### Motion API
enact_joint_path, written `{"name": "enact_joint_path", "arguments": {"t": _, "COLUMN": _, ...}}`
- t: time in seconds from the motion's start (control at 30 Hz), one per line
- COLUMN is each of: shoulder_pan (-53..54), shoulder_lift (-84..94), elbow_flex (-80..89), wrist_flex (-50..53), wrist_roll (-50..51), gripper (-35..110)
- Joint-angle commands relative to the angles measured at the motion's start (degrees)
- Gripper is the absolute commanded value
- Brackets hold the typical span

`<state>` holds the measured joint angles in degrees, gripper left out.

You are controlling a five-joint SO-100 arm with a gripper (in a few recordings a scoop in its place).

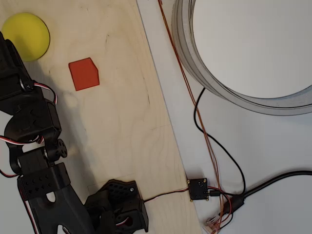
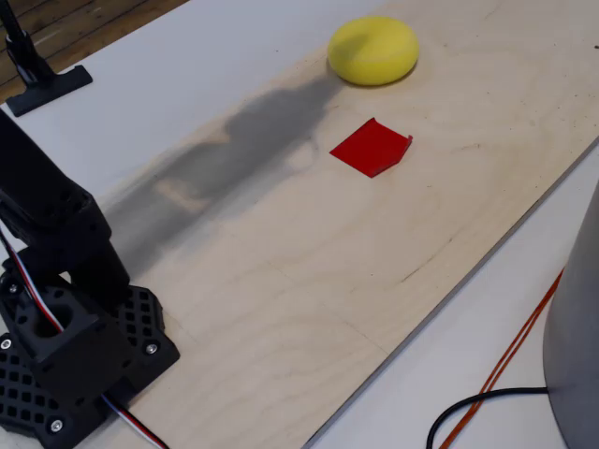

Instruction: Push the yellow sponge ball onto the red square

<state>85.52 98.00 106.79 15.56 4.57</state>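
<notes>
Matt yellow foam ball [image 2: 373,50]; flat matt red square [image 2: 372,147]; pale smooth plywood board [image 2: 309,281]; black plastic arm [image 1: 34,146].

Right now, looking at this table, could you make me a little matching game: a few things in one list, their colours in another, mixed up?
Things:
1. sponge ball
2. square patch
3. robot arm
4. board

Colours:
A. black
B. pale wood
C. yellow
D. red

Pairs: 1-C, 2-D, 3-A, 4-B
</notes>
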Motion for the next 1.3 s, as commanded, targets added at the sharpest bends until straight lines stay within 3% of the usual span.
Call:
{"name": "enact_joint_path", "arguments": {"t": 0.0, "shoulder_pan": -0.7, "shoulder_lift": -2.4, "elbow_flex": -7.1, "wrist_flex": 5.3, "wrist_roll": 2.5, "gripper": 17}}
{"name": "enact_joint_path", "arguments": {"t": 0.43, "shoulder_pan": -3.0, "shoulder_lift": -18.1, "elbow_flex": -30.0, "wrist_flex": 20.1, "wrist_roll": 6.9, "gripper": 19}}
{"name": "enact_joint_path", "arguments": {"t": 0.87, "shoulder_pan": -5.7, "shoulder_lift": -29.0, "elbow_flex": -33.8, "wrist_flex": 22.1, "wrist_roll": 15.7, "gripper": 20}}
{"name": "enact_joint_path", "arguments": {"t": 1.27, "shoulder_pan": -7.5, "shoulder_lift": -42.5, "elbow_flex": -49.0, "wrist_flex": 28.2, "wrist_roll": 18.9, "gripper": 20}}
